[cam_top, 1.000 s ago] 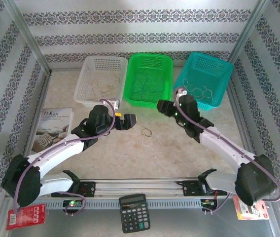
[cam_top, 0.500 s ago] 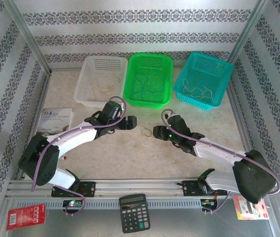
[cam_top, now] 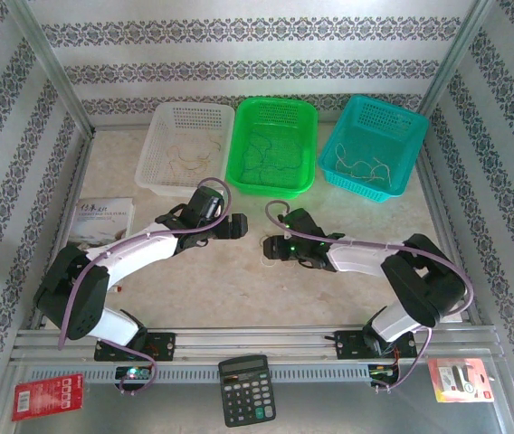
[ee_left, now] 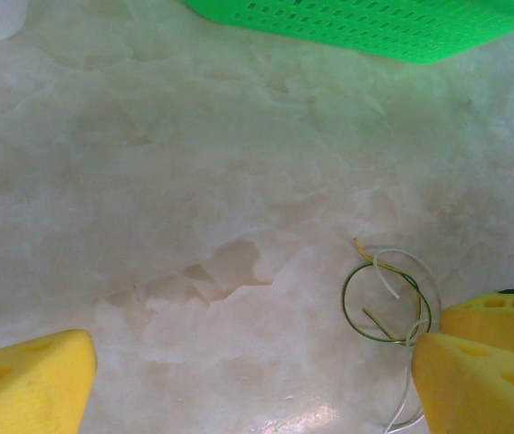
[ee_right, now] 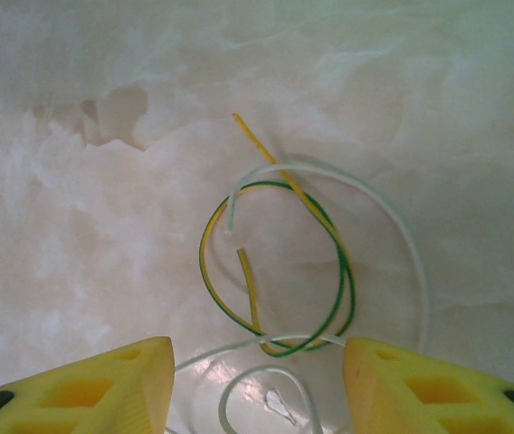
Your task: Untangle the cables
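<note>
The cables lie tangled on the marble tabletop: a yellow-green loop (ee_right: 275, 271) crossed by a thin white strand (ee_right: 375, 203). My right gripper (ee_right: 257, 389) stands open low over them, its yellow fingers (ee_right: 103, 384) on either side of the tangle's near edge, and a white strand runs across the gap. In the top view the right gripper (cam_top: 273, 246) covers most of the tangle. My left gripper (cam_top: 242, 226) is open just left of it with nothing between its fingers. The left wrist view has the cables (ee_left: 388, 294) touching the inner edge of its right finger (ee_left: 483, 380).
Three baskets stand along the back with thin strands inside: white (cam_top: 148, 176), green (cam_top: 271, 188) and teal (cam_top: 358, 188). A booklet (cam_top: 101, 221) lies at the left. A calculator (cam_top: 245, 389) sits on the front rail. Bare tabletop lies in front of the grippers.
My right arm swung from near the teal basket leftward and down onto the cables. My left gripper moved down, then held.
</note>
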Controlling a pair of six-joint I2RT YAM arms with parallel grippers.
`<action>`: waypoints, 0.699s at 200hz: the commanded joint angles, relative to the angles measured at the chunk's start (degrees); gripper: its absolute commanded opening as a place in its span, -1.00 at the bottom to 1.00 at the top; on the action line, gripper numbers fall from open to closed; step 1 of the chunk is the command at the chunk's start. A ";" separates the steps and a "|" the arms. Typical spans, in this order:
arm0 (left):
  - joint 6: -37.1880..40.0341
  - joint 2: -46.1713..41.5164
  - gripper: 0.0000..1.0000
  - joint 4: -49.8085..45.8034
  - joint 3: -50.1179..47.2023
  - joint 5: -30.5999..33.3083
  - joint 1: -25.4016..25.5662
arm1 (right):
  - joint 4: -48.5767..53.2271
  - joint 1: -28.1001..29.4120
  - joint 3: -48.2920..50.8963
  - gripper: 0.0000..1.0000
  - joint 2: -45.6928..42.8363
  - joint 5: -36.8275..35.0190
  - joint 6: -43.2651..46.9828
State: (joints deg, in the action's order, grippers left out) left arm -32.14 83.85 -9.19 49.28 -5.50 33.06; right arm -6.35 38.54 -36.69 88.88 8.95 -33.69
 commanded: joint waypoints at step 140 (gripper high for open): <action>-7.17 -0.49 0.84 6.03 -2.42 -6.14 -2.87 | -8.82 -2.22 0.74 -1.00 2.26 9.54 7.35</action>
State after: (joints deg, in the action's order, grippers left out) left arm -36.93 83.40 -7.03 47.68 -8.60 30.68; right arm -12.32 36.62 -36.14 92.33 15.18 -28.18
